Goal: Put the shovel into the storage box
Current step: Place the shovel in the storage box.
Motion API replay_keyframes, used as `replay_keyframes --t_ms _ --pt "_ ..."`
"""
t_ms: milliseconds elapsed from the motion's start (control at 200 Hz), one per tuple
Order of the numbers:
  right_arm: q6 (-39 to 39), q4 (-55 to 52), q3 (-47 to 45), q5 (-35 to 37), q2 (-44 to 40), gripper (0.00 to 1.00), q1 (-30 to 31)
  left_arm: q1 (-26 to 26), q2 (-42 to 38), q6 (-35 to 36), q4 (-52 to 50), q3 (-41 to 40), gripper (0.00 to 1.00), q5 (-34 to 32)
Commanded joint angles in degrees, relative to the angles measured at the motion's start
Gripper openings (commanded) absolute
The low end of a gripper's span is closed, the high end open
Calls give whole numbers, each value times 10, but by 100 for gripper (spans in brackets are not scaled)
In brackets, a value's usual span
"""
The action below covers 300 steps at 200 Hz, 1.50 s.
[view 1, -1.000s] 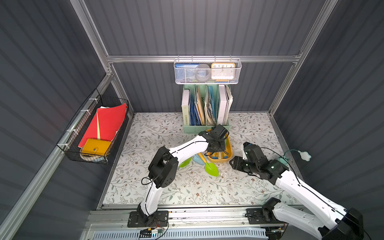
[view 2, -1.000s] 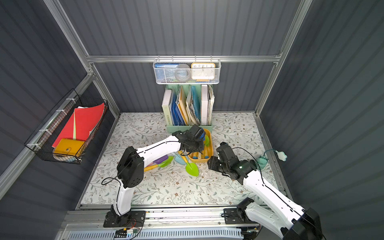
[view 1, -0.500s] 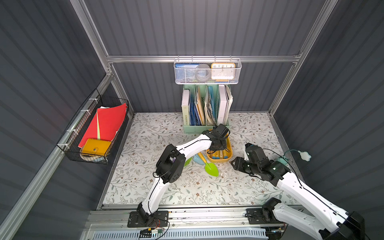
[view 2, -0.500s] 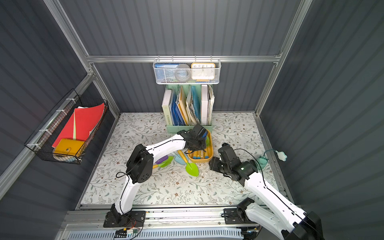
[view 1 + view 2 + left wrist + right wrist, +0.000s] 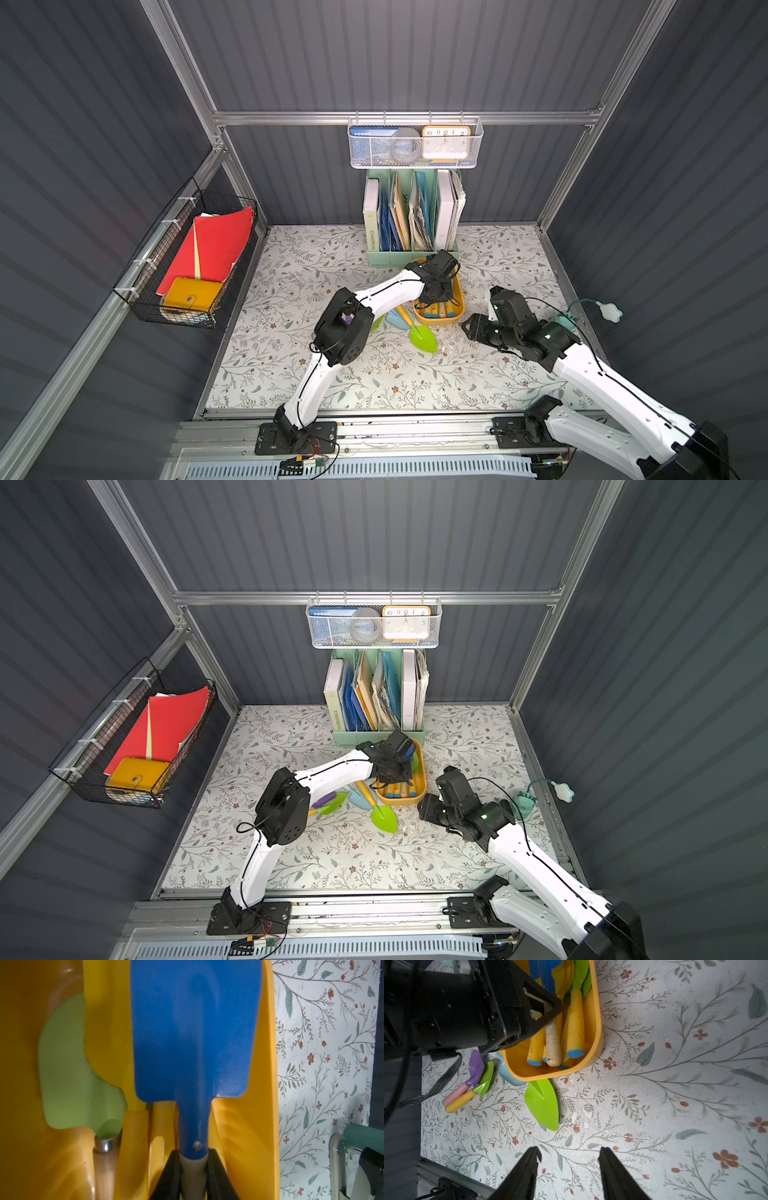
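The storage box [image 5: 459,297] [image 5: 423,780] is a shallow yellow-orange tub in front of the file rack, holding several toy shovels. My left gripper [image 5: 193,1153] [image 5: 436,286] reaches down into it, shut on the beige handle of a blue shovel [image 5: 193,1032] [image 5: 548,972] that lies along the box's wall [image 5: 249,1126]. My right gripper [image 5: 569,1151] [image 5: 469,326] hovers open and empty over the table, right of the box. A green-bladed shovel [image 5: 423,337] [image 5: 543,1103] lies on the table just before the box [image 5: 598,1022], its handle running along its left side.
A light blue shovel [image 5: 508,1076] and a purple and green pair [image 5: 476,1068] lie left of the box. The mint file rack [image 5: 411,257] stands behind it under a white mesh basket [image 5: 415,145]. A black wire basket [image 5: 187,257] hangs on the left wall. A teal object [image 5: 565,320] sits at right.
The left arm's elbow has swung right, toward the box, while its gripper stays in the box with the blue shovel. The right arm has barely moved.
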Motion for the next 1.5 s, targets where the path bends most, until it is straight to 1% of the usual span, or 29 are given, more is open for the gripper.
replay_keyframes --t_ms 0,115,235,370,475,735,875,1036,1126,1236,1261,1321,1496 --pt "3 0 4 -2 8 53 -2 2 13 12 3 10 29 2" --pt "4 2 6 -4 11 53 -2 2 7 14 3 11 33 1" --pt "3 2 8 -4 12 53 -2 0 -4 14 4 4 33 -3" --pt "-1 -1 14 -5 13 53 -2 0 -38 12 18 -23 34 -9" --pt "-7 -3 19 -13 18 53 -2 -1 -69 14 29 -47 38 -12" --pt "-25 -3 42 -62 39 54 -1 -1 -146 30 39 -115 43 -27" --pt "-28 7 46 -88 49 54 2 -1 -177 29 36 -153 43 -36" --pt "-41 8 52 -100 56 55 16 2 -221 27 42 -206 47 -40" --pt "-43 12 53 -102 57 55 33 3 -252 24 49 -240 51 -39" --pt "-43 17 52 -104 63 55 52 8 -287 22 47 -272 54 -43" --pt "-43 19 52 -104 65 55 57 9 -294 21 45 -297 55 -44" --pt "-43 25 50 -103 67 55 68 12 -308 20 39 -317 56 -47" --pt "-37 39 46 -102 75 55 88 21 -349 10 27 -366 57 -56"
